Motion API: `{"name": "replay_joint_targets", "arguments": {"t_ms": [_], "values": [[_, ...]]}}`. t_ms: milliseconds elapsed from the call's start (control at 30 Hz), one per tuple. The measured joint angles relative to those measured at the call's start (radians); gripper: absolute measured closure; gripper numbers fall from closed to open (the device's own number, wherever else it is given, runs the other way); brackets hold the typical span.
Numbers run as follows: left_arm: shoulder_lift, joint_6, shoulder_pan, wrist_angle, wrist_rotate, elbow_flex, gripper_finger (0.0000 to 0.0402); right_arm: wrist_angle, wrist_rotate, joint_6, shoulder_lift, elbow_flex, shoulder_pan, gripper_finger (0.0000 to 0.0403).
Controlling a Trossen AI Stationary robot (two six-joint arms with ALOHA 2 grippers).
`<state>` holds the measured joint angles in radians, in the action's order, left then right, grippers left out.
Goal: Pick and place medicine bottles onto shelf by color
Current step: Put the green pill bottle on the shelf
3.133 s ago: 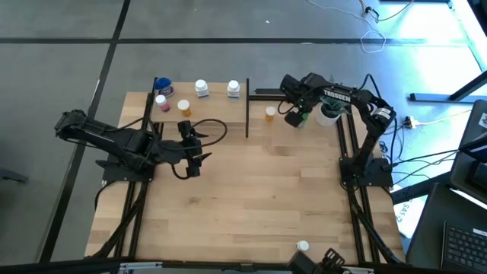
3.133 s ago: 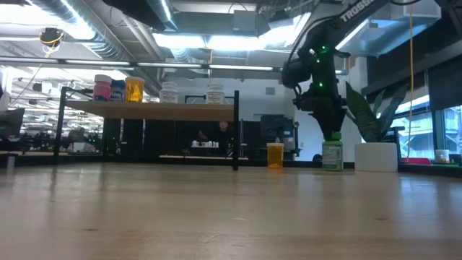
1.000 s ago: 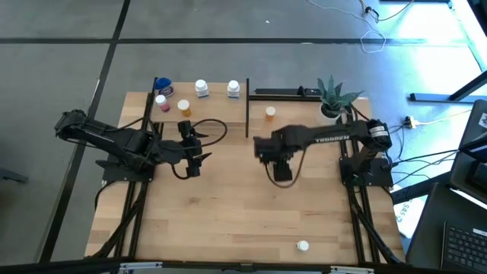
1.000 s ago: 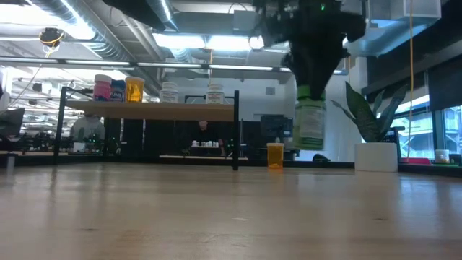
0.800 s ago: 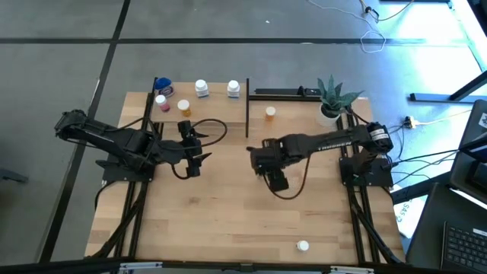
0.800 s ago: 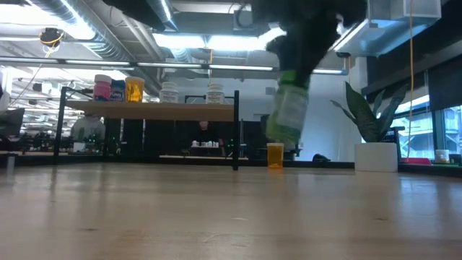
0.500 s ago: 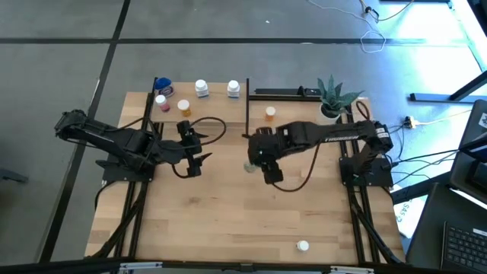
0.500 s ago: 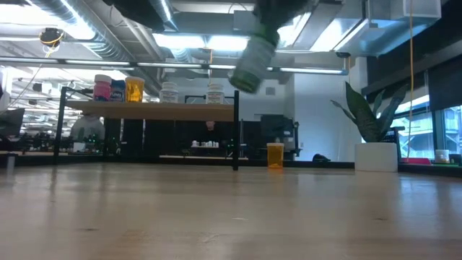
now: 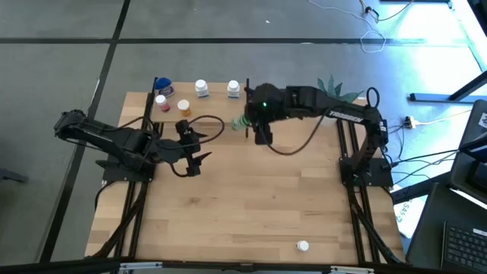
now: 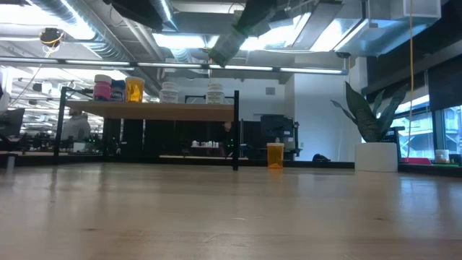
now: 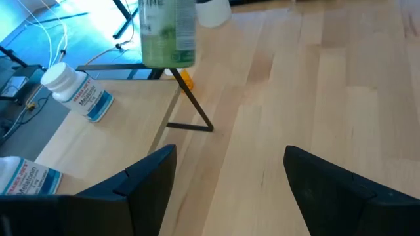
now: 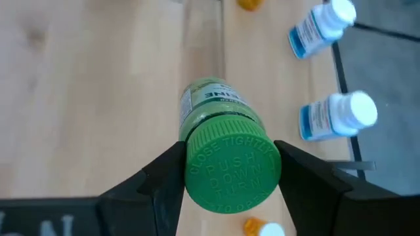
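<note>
My right gripper (image 9: pixel 251 123) is shut on a green medicine bottle (image 9: pixel 243 122) with a green cap, held in the air by the shelf's right end post (image 9: pixel 247 114). In the low view the bottle (image 10: pixel 225 45) hangs tilted above shelf height. The light wooden shelf (image 9: pixel 213 106) carries a blue bottle (image 9: pixel 162 85), a pink one (image 9: pixel 161 101), an orange one (image 9: pixel 185 108) and two white ones (image 9: pixel 202 88) (image 9: pixel 233 89), all standing on their bases. My left gripper (image 9: pixel 196 146) waits open in front of the shelf, with nothing between its fingers. My right gripper pinches the green bottle's cap (image 12: pixel 231 167) between its two fingers (image 12: pixel 167 180), one on each side of the cap. The fingers come slanting down from the table's right. The bottle's body (image 12: pixel 211 105) points away from the fingers, tilted, lifted clear of table and shelf.
An orange bottle (image 10: pixel 275 155) stands on the table right of the shelf. A white-capped bottle (image 9: pixel 303 246) lies near the table's front edge. A potted plant (image 9: pixel 335 90) stands at the far right corner. Thin black posts (image 10: pixel 237 130) edge the shelf.
My right gripper has risen and swung from beside the potted plant toward the shelf's right end, carrying the green bottle. The bottle hung upright below the fingers before; now it is tipped, its base pointing toward the shelf.
</note>
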<state>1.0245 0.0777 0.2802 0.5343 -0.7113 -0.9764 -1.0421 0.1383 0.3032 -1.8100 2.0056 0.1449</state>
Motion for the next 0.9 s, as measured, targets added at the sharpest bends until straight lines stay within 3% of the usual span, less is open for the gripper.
{"name": "replay_joint_targets", "arguments": {"t_ms": [200,567,733,900], "values": [[-0.02,0.001,0.0,0.006,-0.001,0.0,0.0125,-0.06,-0.018,-0.009,-0.017,0.0,0.013,0.0189],[-0.033,-0.002,0.0,0.025,-0.001,-0.001,0.0125,-0.217,-0.108,0.08,-0.122,-0.001,-0.156,0.0189],[-0.033,0.001,0.001,0.046,0.004,-0.001,0.0125,-0.223,-0.164,0.092,-0.208,-0.002,-0.217,0.0189],[-0.033,0.039,0.022,0.086,0.077,-0.001,0.0125,-0.161,-0.16,0.092,-0.283,-0.002,-0.252,0.0189]]}}
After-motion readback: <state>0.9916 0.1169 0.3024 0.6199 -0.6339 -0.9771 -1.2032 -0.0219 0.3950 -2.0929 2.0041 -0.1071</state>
